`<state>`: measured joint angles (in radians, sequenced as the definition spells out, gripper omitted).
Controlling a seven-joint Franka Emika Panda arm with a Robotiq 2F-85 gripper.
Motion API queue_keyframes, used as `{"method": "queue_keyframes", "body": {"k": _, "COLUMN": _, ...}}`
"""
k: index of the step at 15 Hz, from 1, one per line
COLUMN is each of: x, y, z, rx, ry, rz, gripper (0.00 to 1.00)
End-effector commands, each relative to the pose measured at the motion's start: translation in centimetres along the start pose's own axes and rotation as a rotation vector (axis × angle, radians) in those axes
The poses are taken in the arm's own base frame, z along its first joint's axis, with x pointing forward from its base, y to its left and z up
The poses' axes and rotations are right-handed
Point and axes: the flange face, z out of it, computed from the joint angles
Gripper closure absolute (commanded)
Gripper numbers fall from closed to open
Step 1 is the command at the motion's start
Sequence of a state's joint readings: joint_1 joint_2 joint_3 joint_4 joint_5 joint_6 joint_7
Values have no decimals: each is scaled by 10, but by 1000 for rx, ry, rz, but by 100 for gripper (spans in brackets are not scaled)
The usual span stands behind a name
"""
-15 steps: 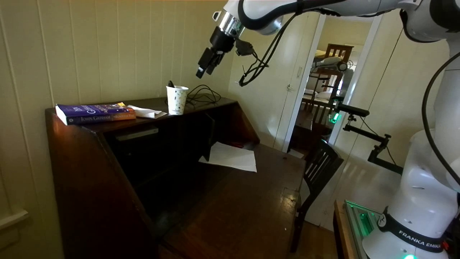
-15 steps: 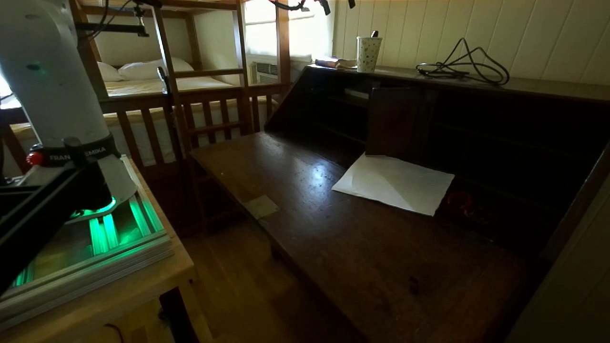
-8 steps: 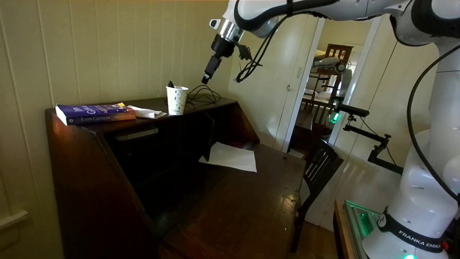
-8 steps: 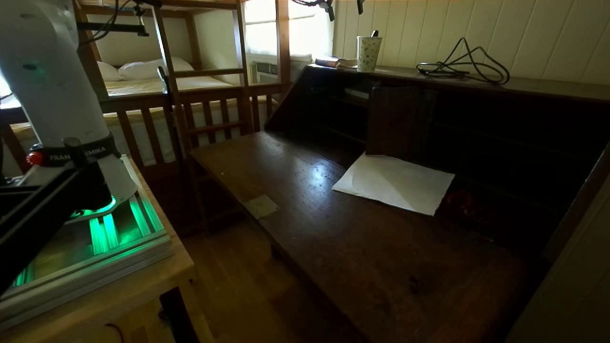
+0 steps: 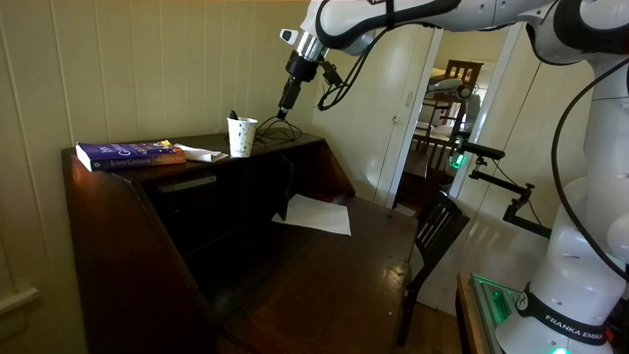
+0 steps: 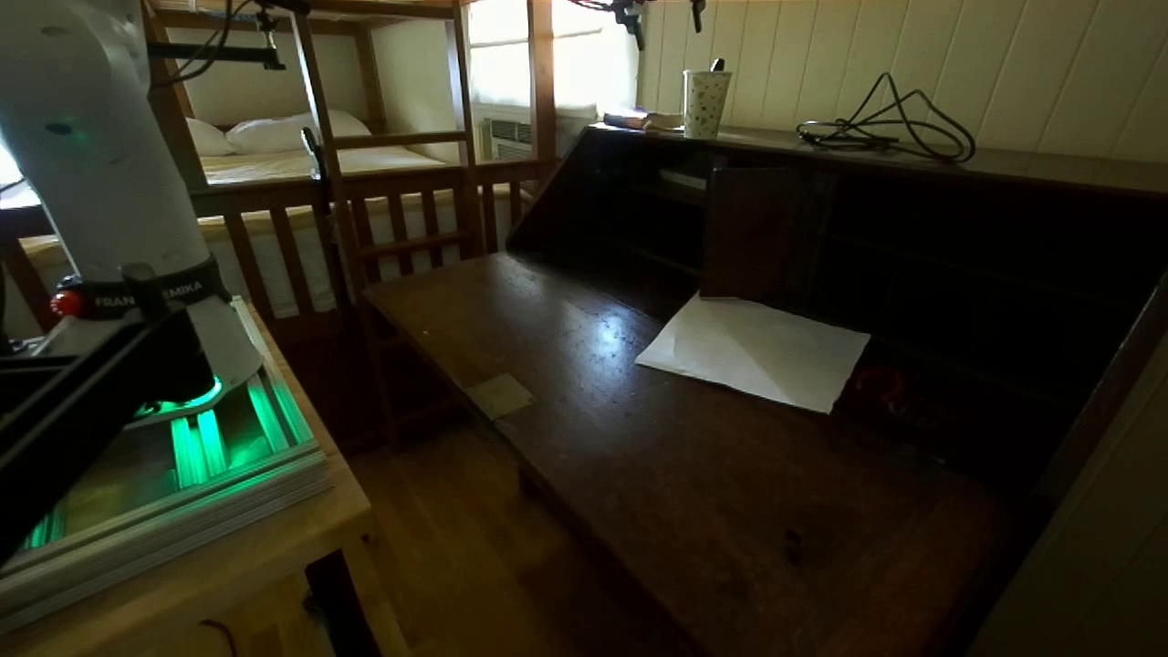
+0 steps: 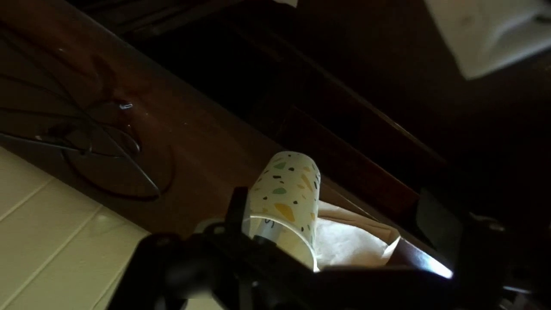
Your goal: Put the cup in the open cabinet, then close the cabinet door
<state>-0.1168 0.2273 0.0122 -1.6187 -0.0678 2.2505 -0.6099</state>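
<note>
Status: judged early; neither task step complete. Cup (image 5: 242, 138): upright on top of cabinet (image 5: 113, 236), upper left of centre in exterior view; not yet inside. Gripper (image 5: 282, 116): right of cup in same frame, apart from it; jaws spread wide in wrist view, nothing held. Cabinet door (image 6: 748, 233): standing open, just left of centre in exterior view. Remaining, as judged: close jaws on cup, lift, place in cabinet interior, release, then shut cabinet door.

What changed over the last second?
The gripper came lower, toward the top of the cabinet, and its wrist twisted; it's open. Nothing was gripped or released. Unchanged: the cup standing on top, the cabinet door open, the book, the white sheet.
</note>
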Motion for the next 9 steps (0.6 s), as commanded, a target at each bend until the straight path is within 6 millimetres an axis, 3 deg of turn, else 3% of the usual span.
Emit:
{"method": "queue_keyframes", "body": {"k": 1, "x": 14, "y": 17, "z": 21, "rx": -94, "ry": -51, "rz": -106, "gripper": 0}}
{"method": "queue_keyframes", "body": {"k": 7, "x": 56, "y": 12, "z": 48, "rx": -161, "ry": -31, "rz": -201, "gripper": 0}}
{"method": "queue_keyframes", "body": {"k": 9, "x": 64, "y": 3, "z": 44, "rx": -136, "ry": 11, "rz": -176, "gripper": 0}}
